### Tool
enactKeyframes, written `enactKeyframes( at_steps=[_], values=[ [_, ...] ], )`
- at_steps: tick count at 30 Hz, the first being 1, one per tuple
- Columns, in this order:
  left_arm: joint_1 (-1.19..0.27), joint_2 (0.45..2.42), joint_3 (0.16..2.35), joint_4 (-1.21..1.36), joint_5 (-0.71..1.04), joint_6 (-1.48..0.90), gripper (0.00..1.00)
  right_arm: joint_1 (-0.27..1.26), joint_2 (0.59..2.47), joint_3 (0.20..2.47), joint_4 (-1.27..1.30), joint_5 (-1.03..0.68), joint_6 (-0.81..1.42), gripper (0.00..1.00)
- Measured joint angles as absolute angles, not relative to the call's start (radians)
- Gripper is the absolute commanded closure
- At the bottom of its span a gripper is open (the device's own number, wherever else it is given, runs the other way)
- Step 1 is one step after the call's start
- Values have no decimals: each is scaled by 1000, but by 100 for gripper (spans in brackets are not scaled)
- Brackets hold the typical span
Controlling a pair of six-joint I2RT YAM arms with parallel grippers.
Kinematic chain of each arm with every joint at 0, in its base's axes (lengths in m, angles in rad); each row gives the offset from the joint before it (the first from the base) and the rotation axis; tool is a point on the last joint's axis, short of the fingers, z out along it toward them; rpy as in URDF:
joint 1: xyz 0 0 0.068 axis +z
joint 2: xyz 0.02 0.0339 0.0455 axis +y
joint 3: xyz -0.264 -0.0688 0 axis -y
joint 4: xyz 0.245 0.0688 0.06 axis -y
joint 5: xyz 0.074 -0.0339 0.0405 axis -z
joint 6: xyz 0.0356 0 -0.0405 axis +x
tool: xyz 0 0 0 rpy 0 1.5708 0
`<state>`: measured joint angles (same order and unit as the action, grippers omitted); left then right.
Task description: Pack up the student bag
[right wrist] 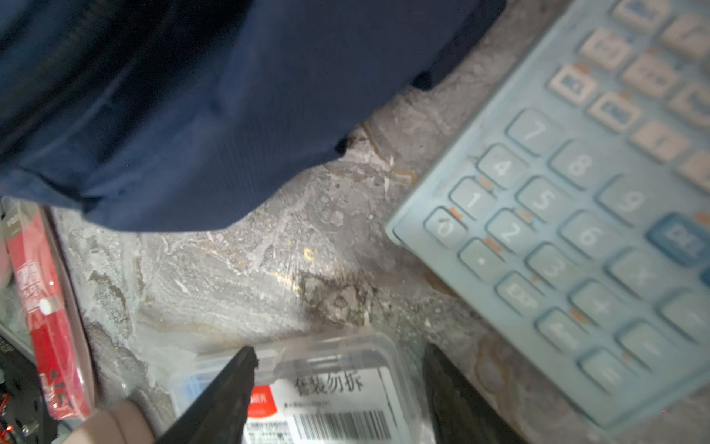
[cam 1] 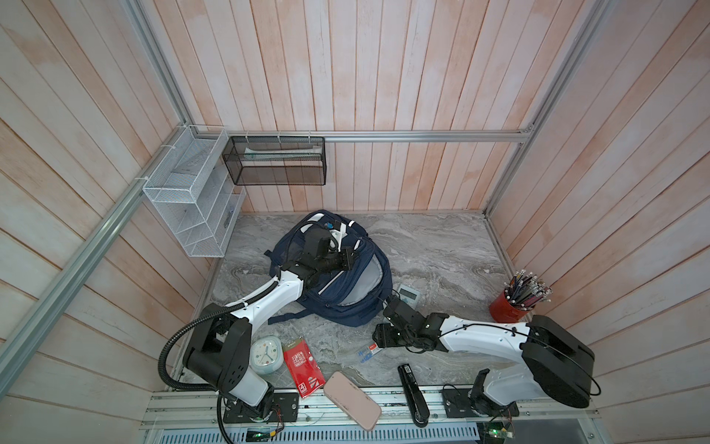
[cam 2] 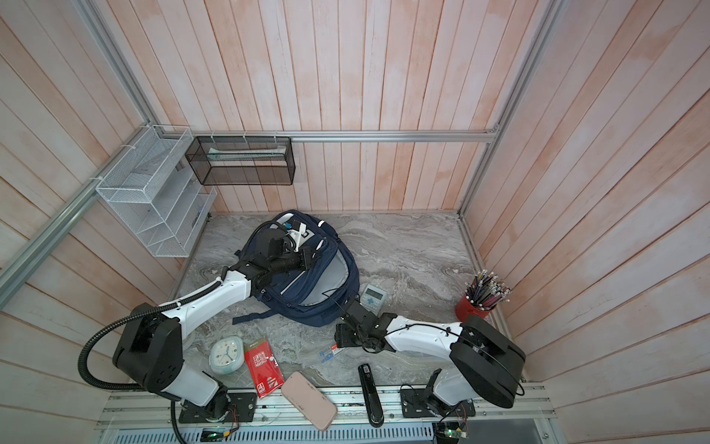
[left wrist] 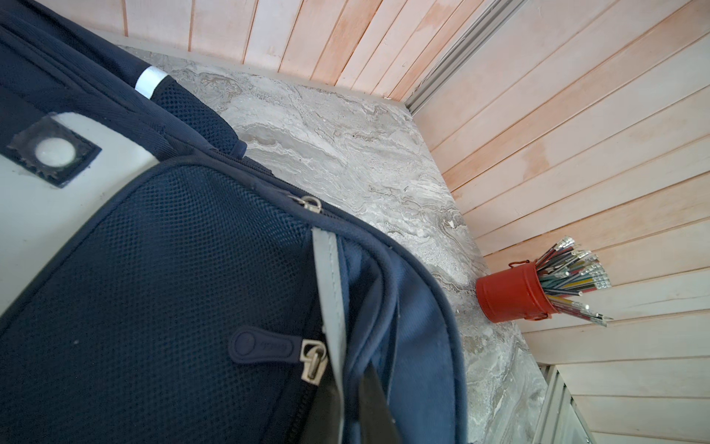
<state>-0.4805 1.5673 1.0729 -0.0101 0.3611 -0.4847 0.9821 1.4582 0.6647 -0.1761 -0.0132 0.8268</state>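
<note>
Left claw (left wrist: 351,388) pinches the flap of the open bag (cam 1: 345,311); beside the bag, right claw (right wrist: 342,351) hangs spread over a clear box (right wrist: 345,403).

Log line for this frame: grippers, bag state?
left gripper: shut on student bag rim | right gripper: open, jaws straddling clear box | student bag: main compartment unzipped | clear box: not yet packed
</note>
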Motion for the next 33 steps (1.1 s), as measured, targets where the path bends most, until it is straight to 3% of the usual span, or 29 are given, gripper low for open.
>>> enactKeyframes(
  at_steps=[4,11,18,23,33],
  values=[
    [-484,1567,1047,12,368,-498,100,982,1530,730,-165,-4,808,28],
    [-489,1567,1030,22,368,-509,100,1004,1516,792,-260,49,823,12],
    [-497,1578,1030,19,367,-510,100,1049,1387,775,-385,37,894,19],
    [-501,1584,1030,16,368,-513,100,1111,1398,730,-396,2,933,19],
    [-501,1584,1030,15,370,-521,100,1086,1509,754,-289,9,936,17]
  ],
)
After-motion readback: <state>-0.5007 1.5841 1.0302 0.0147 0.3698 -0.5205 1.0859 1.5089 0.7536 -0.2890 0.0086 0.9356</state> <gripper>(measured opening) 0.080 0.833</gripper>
